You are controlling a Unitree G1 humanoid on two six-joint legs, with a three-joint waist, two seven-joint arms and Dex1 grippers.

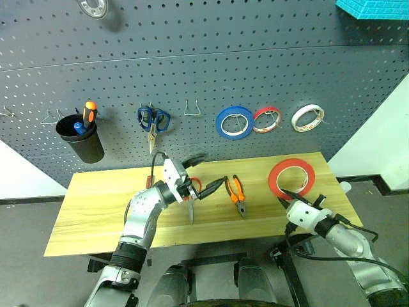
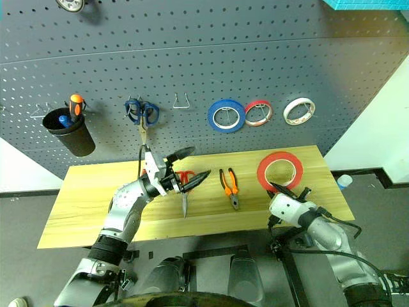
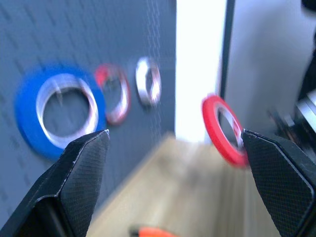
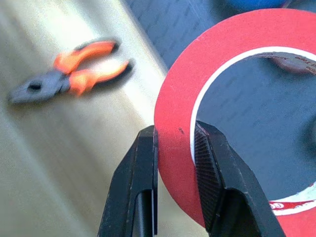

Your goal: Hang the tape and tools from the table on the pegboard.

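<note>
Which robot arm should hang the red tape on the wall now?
The right. Its fingers are already pinched on the red tape ring, lifted above the table, below the pegboard. The left gripper is open, holding nothing, above the red-handled scissors.

Hung well above both grippers: blue-handled scissors [image 1: 153, 119], blue tape ring [image 1: 234, 122], white-cream tape ring [image 1: 307, 117]; black cup [image 1: 81, 139] farther left.
</note>
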